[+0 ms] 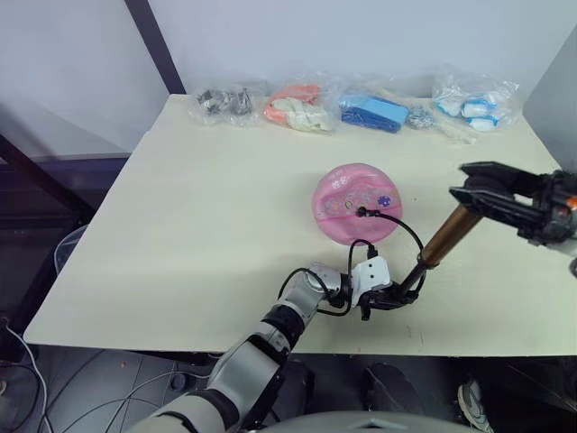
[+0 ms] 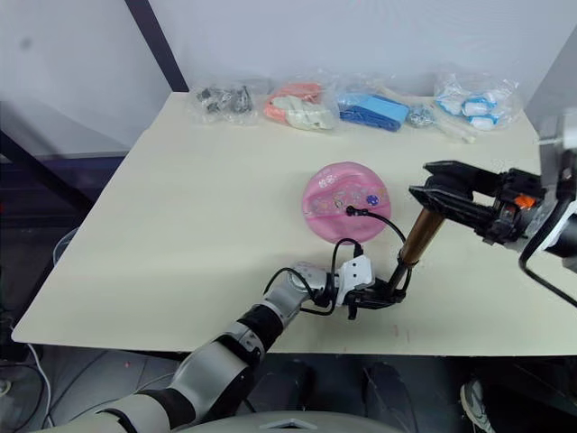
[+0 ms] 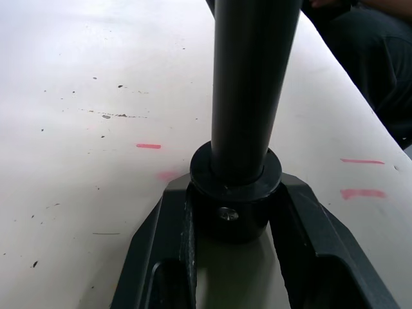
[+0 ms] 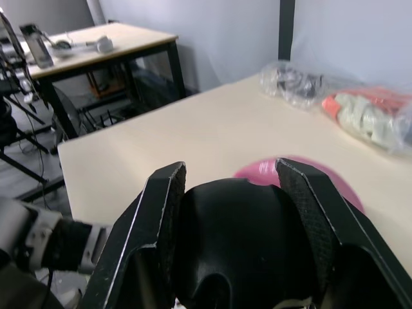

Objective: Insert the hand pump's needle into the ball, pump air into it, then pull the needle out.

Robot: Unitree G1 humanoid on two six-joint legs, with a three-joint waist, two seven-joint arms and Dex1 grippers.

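A pale wooden surface (image 1: 207,234) carries the scene, with a row of clear plastic bags (image 1: 361,108) of small items lined up along its far edge. Near the middle lies the ball (image 1: 356,201), pink and dented into a shallow bowl, resting on the surface well short of the bags. The hand pump (image 1: 446,236) stands tilted just beside it on the robot's right, its gold-bronze barrel leaning away from the ball, base cap down on the surface near the front edge. The right tool (image 1: 471,185) has its two black fingers closed on the pump's black handle at the top of the barrel, as the right wrist view shows. The left tool (image 1: 389,298) lies low on the surface, its fingers clamped on either side of the pump's black base cap. The thin black hose (image 1: 401,227) loops from the base up to the needle (image 1: 361,213), whose black fitting sits at about the middle of the ball's top.
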